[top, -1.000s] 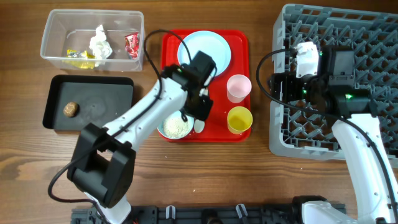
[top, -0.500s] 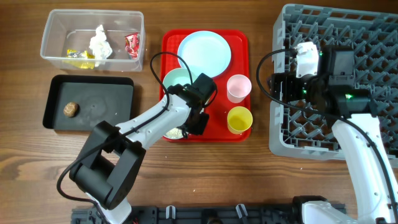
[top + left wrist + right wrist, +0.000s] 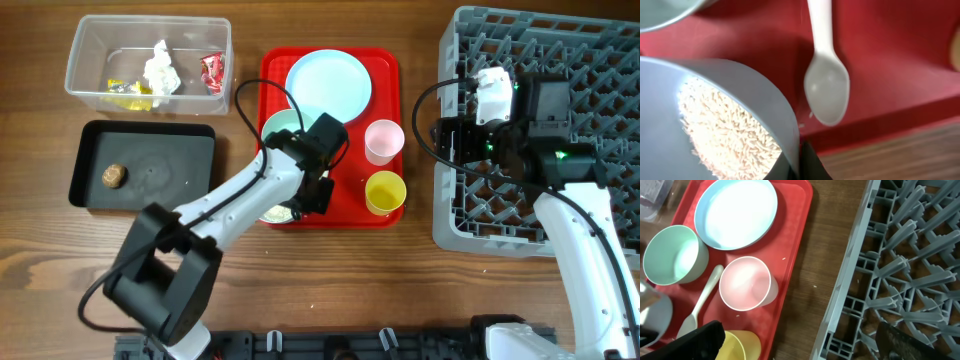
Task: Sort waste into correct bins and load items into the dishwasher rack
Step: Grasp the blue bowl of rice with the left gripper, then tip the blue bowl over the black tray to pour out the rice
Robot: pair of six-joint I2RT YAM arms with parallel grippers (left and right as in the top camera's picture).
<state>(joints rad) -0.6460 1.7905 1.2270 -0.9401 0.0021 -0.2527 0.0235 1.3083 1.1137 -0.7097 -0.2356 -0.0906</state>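
My left gripper (image 3: 306, 196) (image 3: 799, 152) is shut on the right rim of a light-blue bowl (image 3: 272, 213) (image 3: 745, 82) filled with white rice (image 3: 725, 125), at the front of the red tray. A white spoon (image 3: 826, 85) (image 3: 702, 302) lies on the tray just right of that bowl. An empty mint-green bowl (image 3: 282, 130), a round plate (image 3: 328, 85), a pink cup (image 3: 384, 140) and a yellow cup (image 3: 385, 192) also stand on the tray. My right gripper (image 3: 450, 140) (image 3: 805, 342) hangs open over the left edge of the grey dishwasher rack (image 3: 600, 60), holding nothing.
The clear tub (image 3: 80, 60) at the back left holds a yellow wrapper, a red wrapper and a white tissue. In front of it the black tray (image 3: 150, 165) holds a brown lump (image 3: 113, 176). The red tray (image 3: 385, 70) lies between the bins and the rack.
My left gripper has moved down to the rice bowl's right rim and closed on it. The right arm has stayed still.
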